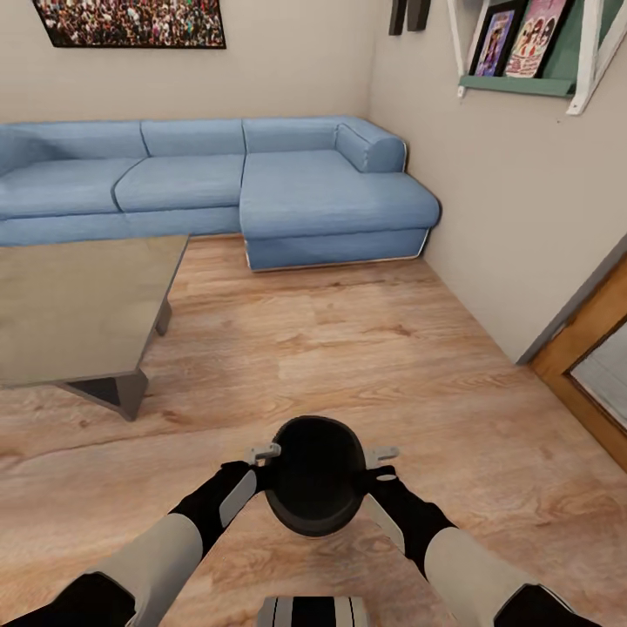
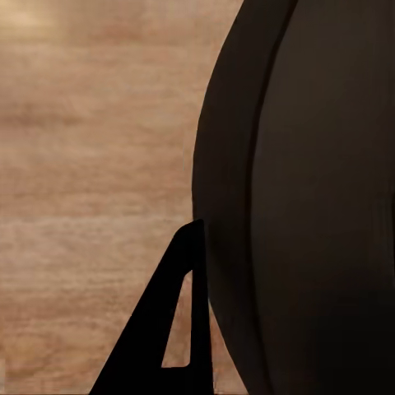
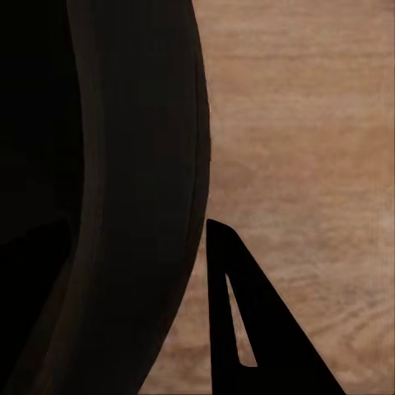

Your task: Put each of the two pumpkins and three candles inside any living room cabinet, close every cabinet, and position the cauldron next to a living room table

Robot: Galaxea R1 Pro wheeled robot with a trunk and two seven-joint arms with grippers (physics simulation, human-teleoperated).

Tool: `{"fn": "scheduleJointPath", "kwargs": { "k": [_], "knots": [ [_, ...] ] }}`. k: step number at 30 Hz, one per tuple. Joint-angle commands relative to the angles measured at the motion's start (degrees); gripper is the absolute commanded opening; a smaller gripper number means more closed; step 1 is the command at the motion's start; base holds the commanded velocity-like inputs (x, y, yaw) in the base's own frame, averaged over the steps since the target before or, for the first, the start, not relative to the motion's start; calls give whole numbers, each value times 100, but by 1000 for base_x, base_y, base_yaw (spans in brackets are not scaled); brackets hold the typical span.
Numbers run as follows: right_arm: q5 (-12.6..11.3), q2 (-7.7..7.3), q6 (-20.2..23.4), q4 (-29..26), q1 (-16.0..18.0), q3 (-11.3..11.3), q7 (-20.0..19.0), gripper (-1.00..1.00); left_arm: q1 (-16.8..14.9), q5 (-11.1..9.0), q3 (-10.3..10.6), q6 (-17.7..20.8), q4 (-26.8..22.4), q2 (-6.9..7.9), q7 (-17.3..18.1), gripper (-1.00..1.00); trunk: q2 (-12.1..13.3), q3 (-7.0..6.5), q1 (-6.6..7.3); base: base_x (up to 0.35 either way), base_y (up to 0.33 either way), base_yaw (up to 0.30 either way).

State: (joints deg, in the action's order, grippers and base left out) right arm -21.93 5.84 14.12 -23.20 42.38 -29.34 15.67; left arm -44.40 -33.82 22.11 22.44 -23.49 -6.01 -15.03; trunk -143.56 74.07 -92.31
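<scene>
While the cauldron (image 1: pixel 314 475) hangs over the wood floor (image 1: pixel 366 348), near the table (image 1: pixel 78 305) corner, the left gripper (image 1: pixel 264 454) and right gripper (image 1: pixel 381 455) press its opposite sides. Rigid, probably weighty and smooth-walled, it seems safest squeezed below the rim.

matt black cauldron (image 1: pixel 314 475) with smooth dull wall, warm wood-plank floor (image 1: pixel 366 348) with visible grain and slight sheen, coffee table (image 1: pixel 78 305) with pale smooth semi-gloss top and matt grey legs, blue cloth sofa (image 1: pixel 261 183), matt beige painted wall (image 1: pixel 514 192)
</scene>
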Motion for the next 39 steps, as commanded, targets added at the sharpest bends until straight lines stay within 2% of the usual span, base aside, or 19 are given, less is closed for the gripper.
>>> {"fn": "scheduleJointPath", "kwargs": {
  "k": [1,25,39],
  "knots": [
    [-162,40,-15,8,1,52,-231,-100,2,-45,30,-125,-165,-6,140,-100,0,0,1,289,100,289],
    [-162,40,-15,8,0,52,-231,-100,2,-48,30,-129,-165,-6,140,-100,0,0,1,239,104,288],
    [-128,38,-15,17,-1,43,-214,-100,2,-51,30,-134,-168,-5,140,-100,0,0,1,31,14,24]
  ]
}}
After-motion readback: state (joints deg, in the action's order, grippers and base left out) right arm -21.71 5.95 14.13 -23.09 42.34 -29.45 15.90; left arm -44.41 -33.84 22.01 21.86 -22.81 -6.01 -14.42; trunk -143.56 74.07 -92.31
